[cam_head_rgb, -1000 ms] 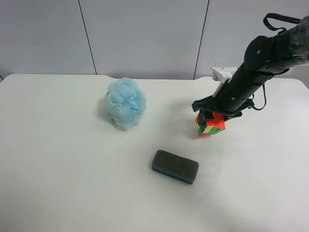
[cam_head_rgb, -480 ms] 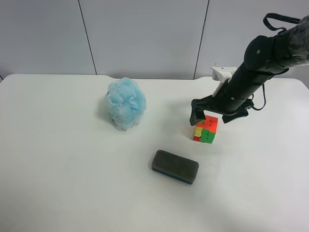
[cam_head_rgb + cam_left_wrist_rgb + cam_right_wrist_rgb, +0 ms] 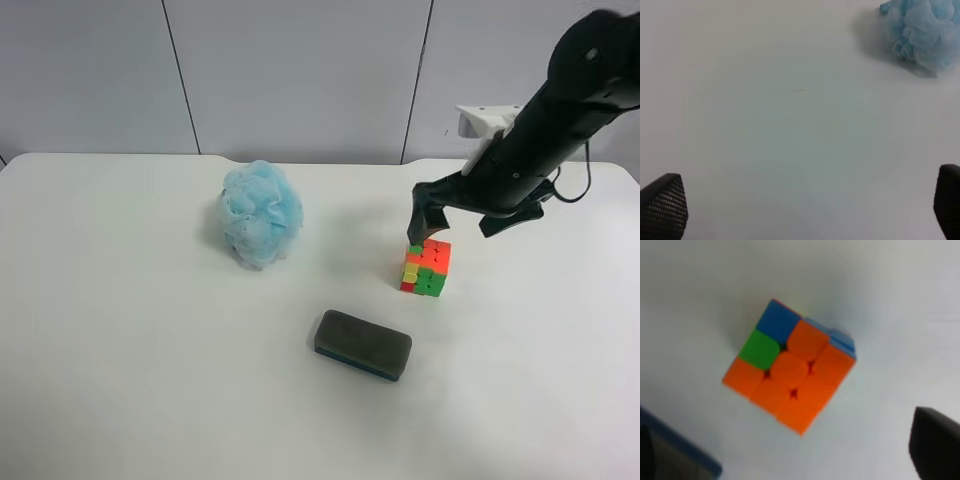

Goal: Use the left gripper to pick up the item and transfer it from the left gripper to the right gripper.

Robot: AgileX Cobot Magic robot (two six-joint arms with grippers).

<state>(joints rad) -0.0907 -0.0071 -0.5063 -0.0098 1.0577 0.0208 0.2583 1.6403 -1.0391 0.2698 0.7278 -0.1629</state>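
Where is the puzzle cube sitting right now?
The puzzle cube rests on the white table right of centre in the exterior high view, just below the open right gripper, up-right of the grey eraser and right of the blue bath puff.

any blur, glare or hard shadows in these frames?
Exterior high: sharp, even light, soft shadows beside the puff and cube. Right wrist: cube soft and out of focus, right gripper's fingertips dark blurs at the edges. Left wrist: table flat with a greenish cast, puff slightly soft, soft shadow beside it; left gripper open. No glare anywhere.
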